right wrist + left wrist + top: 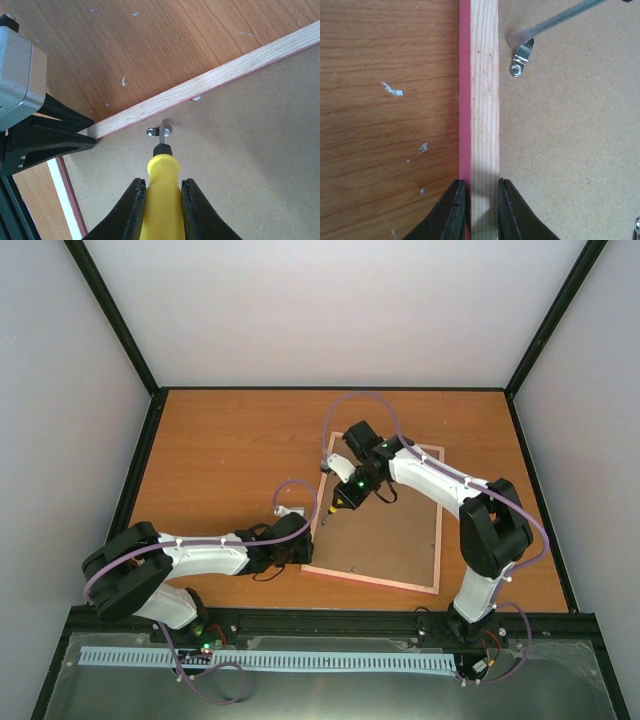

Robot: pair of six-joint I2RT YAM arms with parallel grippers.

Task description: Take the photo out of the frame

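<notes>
The frame (437,540) lies face down on the table, its brown backing board (385,535) up. The photo is hidden beneath that board. My left gripper (482,200) is shut on the frame's left rail (484,100), one finger on the pink outer edge and one on the board side. My right gripper (163,184) is shut on a yellow-handled screwdriver (161,167). Its tip touches a small metal clip (159,132) beside the rail (210,82). In the left wrist view the screwdriver shaft (555,20) meets the same clip (521,60). From above, the left gripper (308,545) and right gripper (352,490) stand close together.
The wooden table (230,450) lies open to the left of and behind the frame. Black posts (140,480) and pale walls close it in. Another clip (196,98) sits further along the rail, and one more (637,226) shows at the left wrist view's lower right edge.
</notes>
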